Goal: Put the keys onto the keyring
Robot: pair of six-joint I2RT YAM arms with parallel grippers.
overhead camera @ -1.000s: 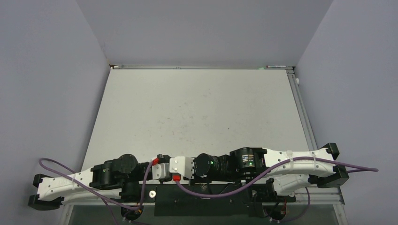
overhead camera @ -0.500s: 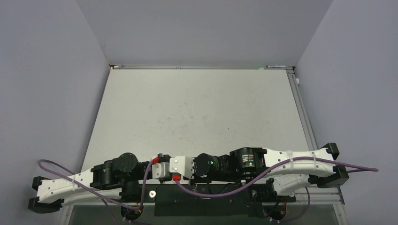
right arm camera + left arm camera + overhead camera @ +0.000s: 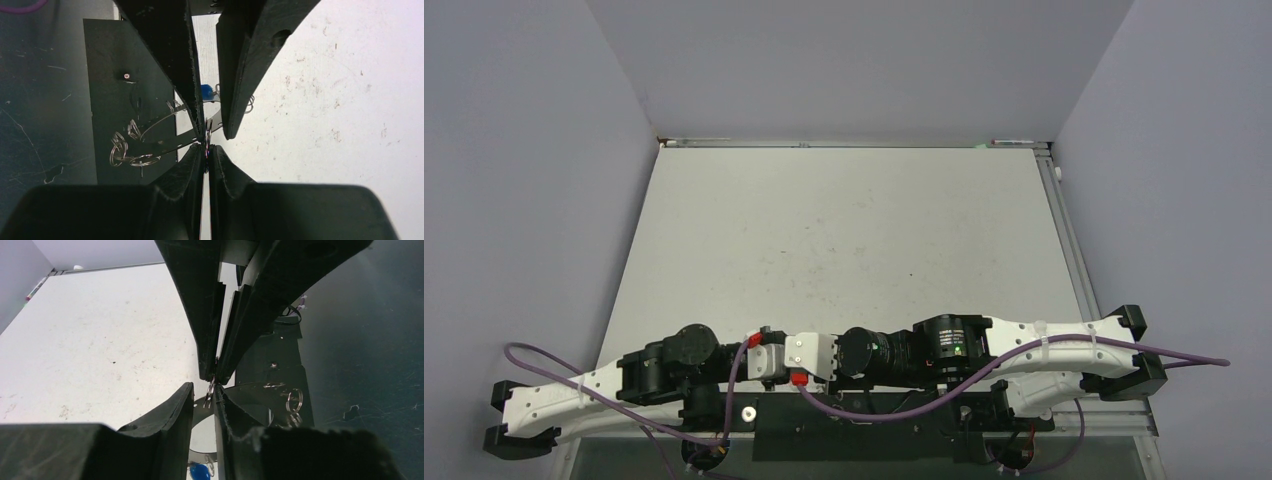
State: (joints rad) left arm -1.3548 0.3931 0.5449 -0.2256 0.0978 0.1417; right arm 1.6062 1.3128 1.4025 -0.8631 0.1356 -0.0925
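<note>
The keyring (image 3: 167, 144) hangs clear of the bench (image 3: 844, 230) at the bench's 6 o'clock edge, partly over the black base plate (image 3: 110, 75), between the 2 wrists. In the right wrist view it runs toward 9 o'clock from the pinch point, wire loops (image 3: 120, 147) fringing its rim. The blue key (image 3: 205, 90) sits at 12 o'clock of that point; the dark key is not visible. The right arm's fingers (image 3: 185, 180) are pressed almost together on the rim, at a small loop. The left arm's fingers (image 3: 170, 425) stand slightly apart astride the rim; whether they bear on it cannot be told. Judgement: the ring is light, stiff, thin and slick, and likely to swivel in a tip pinch. Best hold is across the flat band, between loops and clear of the loop being worked. The key is best held by its tag, leaving its loop free.
</note>
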